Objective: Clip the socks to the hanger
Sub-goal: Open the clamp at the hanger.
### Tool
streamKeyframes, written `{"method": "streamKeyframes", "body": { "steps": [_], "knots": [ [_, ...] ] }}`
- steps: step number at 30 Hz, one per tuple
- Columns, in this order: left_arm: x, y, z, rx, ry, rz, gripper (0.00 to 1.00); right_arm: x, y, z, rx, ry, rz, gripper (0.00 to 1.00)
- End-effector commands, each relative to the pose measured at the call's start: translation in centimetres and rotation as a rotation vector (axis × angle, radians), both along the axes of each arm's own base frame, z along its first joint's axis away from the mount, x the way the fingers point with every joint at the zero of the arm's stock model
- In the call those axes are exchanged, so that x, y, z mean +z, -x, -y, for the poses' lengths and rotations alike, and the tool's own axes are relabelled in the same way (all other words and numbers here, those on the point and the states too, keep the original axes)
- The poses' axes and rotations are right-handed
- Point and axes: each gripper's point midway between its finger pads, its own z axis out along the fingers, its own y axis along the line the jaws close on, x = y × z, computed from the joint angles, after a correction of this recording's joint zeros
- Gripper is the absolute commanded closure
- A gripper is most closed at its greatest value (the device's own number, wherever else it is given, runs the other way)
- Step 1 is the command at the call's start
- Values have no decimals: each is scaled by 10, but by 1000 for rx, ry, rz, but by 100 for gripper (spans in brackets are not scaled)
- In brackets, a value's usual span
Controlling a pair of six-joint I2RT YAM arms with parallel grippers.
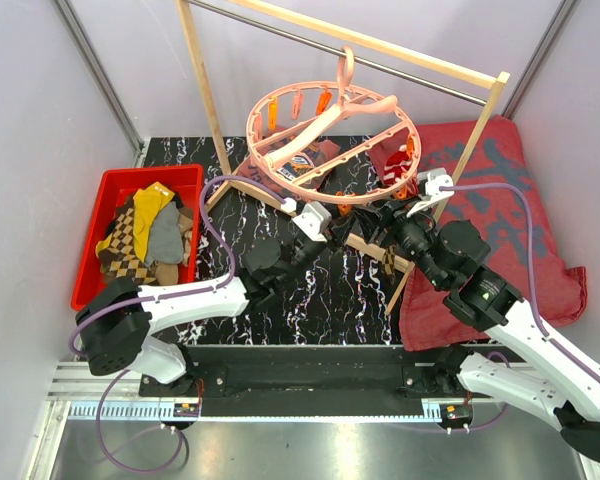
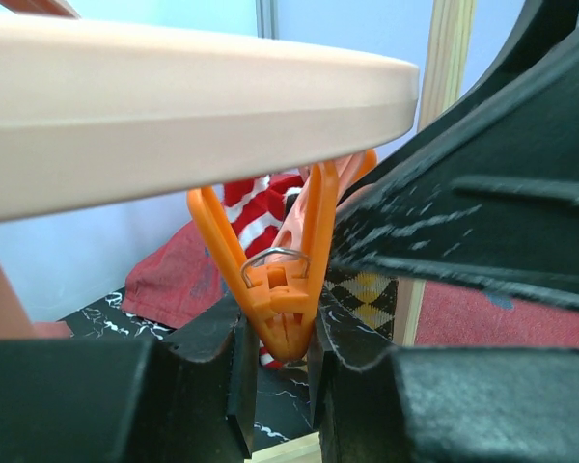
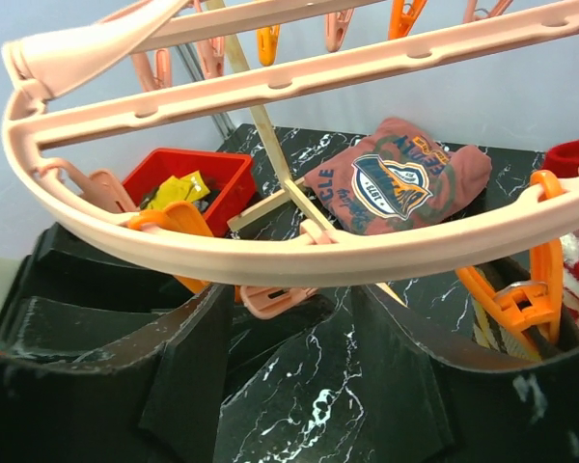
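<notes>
Clipping station, seen from above: the round pink hanger hangs by its hook from the top rail of a wooden rack. The hook points up. The ring is tilted, its long axis running left to right across the overhead view.

The left gripper pinches the bottom end of an orange clip under the near rim, and the clip's two legs stand upward in a V. The right gripper sits under the ring's right side with its fingers spread, holding nothing.

A red-white striped sock hangs at the ring's right side; whether a clip holds it cannot be told. Most of the other socks lie heaped in a red bin on the black marbled table, well to the left of the hanger.
</notes>
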Motion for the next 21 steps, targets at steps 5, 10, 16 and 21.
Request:
{"method": "streamKeyframes", "body": {
  "steps": [5,10,16,21],
  "knots": [
    [29,14,-5,-50,72,45,100,17,-8,0,-24,20,112,47],
    [26,15,-3,-60,60,42,100,22,-4,-3,4,39,152,47],
    [22,15,-1,-67,46,33,100,25,-2,-3,18,43,171,60],
    [17,15,0,-65,32,28,100,26,1,-6,39,36,171,76]
  ]
}}
